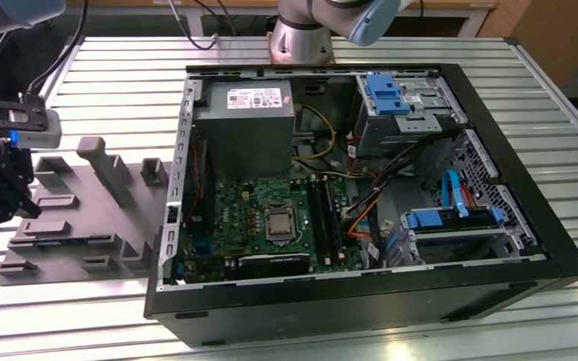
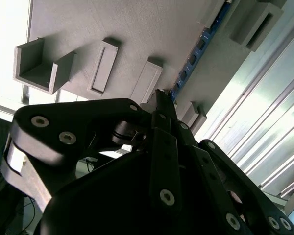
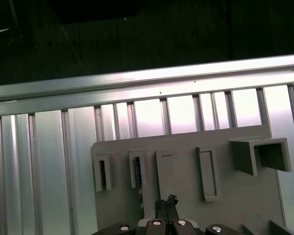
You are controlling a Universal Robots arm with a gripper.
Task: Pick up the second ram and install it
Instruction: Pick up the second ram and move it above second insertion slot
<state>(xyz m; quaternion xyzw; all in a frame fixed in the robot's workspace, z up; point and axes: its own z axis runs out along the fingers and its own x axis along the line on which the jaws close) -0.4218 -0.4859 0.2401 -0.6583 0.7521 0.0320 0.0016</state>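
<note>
The second ram (image 2: pixel 198 51) stands on edge in the grey holder board (image 2: pixel 137 29), a thin dark stick with a blue edge and small chips. In the first wrist view it is a narrow dark strip (image 3: pixel 137 171) set in a holder block. My gripper (image 3: pixel 166 200) hovers just above the board, beside the ram and not around it. Its fingers are together with nothing between them. In the exterior view the black gripper (image 1: pixel 13 201) hangs over the board's (image 1: pixel 78 226) left end, well away from the green motherboard (image 1: pixel 269 218) in the open computer case.
The open black computer case (image 1: pixel 369 301) lies on the slatted metal table (image 1: pixel 98 90), with long black memory slots (image 1: pixel 321 214), a power supply (image 1: pixel 249 128) and blue drive bays (image 1: pixel 390 94). Grey holder blocks (image 3: pixel 259 154) rise from the board. The table's edge (image 3: pixel 137 81) runs just beyond the board.
</note>
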